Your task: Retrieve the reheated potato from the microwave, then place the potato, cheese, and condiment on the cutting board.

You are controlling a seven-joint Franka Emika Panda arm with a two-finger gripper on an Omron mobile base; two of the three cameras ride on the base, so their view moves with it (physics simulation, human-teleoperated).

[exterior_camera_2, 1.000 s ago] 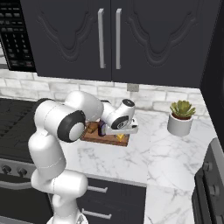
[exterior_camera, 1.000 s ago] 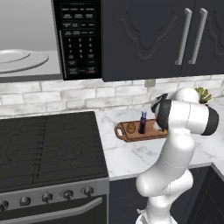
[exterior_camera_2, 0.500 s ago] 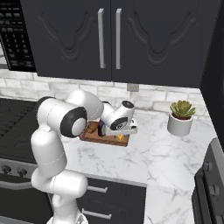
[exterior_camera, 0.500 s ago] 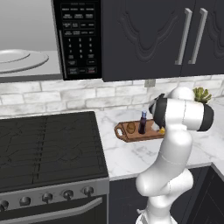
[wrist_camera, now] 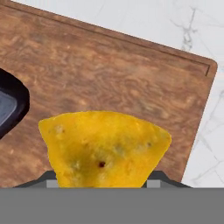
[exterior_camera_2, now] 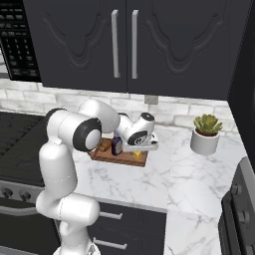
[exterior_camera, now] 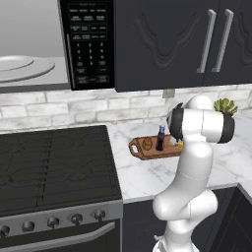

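The reddish-brown cutting board (exterior_camera: 152,153) (exterior_camera_2: 127,159) (wrist_camera: 131,65) lies on the marble counter to the right of the stove. On it stand the brown potato (exterior_camera: 147,143) and the slim dark condiment (exterior_camera: 160,138) (exterior_camera_2: 117,146) (wrist_camera: 9,107). My gripper (exterior_camera_2: 139,150) (wrist_camera: 103,183) hangs low over the board's right end, shut on the yellow cheese (exterior_camera: 180,145) (exterior_camera_2: 137,155) (wrist_camera: 105,148). The wedge spans the gap between the two fingertips, close above the wood. The microwave (exterior_camera: 88,44) is up at the left, its grey interior and glass turntable (exterior_camera: 19,66) showing.
A black stove (exterior_camera: 54,162) (exterior_camera_2: 15,134) adjoins the board's counter on the left. A potted plant (exterior_camera: 225,106) (exterior_camera_2: 206,133) stands at the back right. Dark cabinets (exterior_camera_2: 124,40) hang overhead. Bare marble (exterior_camera_2: 189,174) lies in front of and right of the board.
The arm has eased slightly toward the board. The cheese stays between the fingers and the potato and bottle have not moved.
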